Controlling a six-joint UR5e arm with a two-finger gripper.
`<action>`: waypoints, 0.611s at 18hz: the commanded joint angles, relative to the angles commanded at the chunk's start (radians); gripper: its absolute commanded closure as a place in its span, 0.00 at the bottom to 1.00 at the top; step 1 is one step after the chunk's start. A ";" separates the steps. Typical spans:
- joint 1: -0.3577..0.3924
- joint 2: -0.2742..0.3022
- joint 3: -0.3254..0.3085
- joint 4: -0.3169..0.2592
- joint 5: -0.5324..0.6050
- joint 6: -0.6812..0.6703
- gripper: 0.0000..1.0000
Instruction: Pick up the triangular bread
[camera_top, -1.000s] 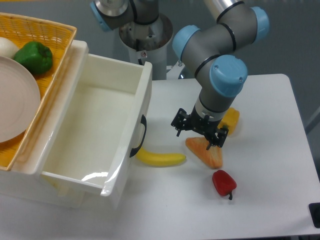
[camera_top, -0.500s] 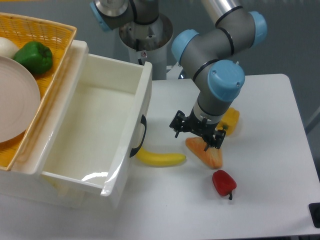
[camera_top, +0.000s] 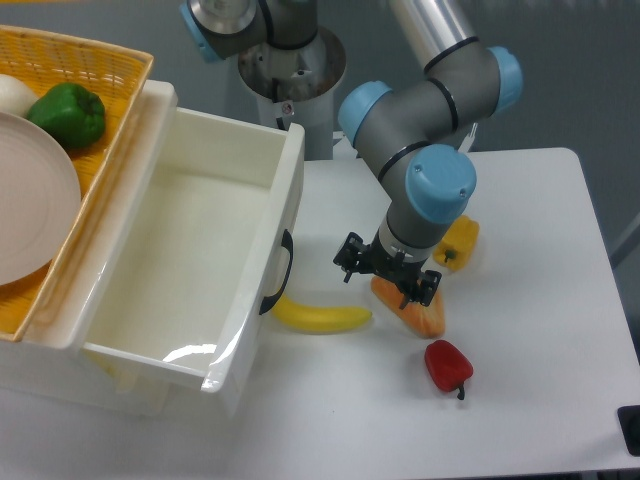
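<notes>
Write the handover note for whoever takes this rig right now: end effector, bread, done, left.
End effector: low over the triangular bread, covering its left end; jaws open; contact cannot be told.
Bread: flat on the table, between the banana and the red pepper, with the yellow pepper behind it.
Done: arm positioned at the bread.
Left: lower the gripper, grasp the bread, lift it off the table.

glossy plastic bin (camera_top: 262, 200) — wicker basket (camera_top: 110, 72)
</notes>
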 joint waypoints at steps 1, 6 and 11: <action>0.005 -0.015 0.000 0.002 0.000 -0.002 0.00; 0.041 -0.020 -0.006 -0.003 0.000 0.000 0.00; 0.045 -0.031 -0.031 0.002 0.034 0.000 0.00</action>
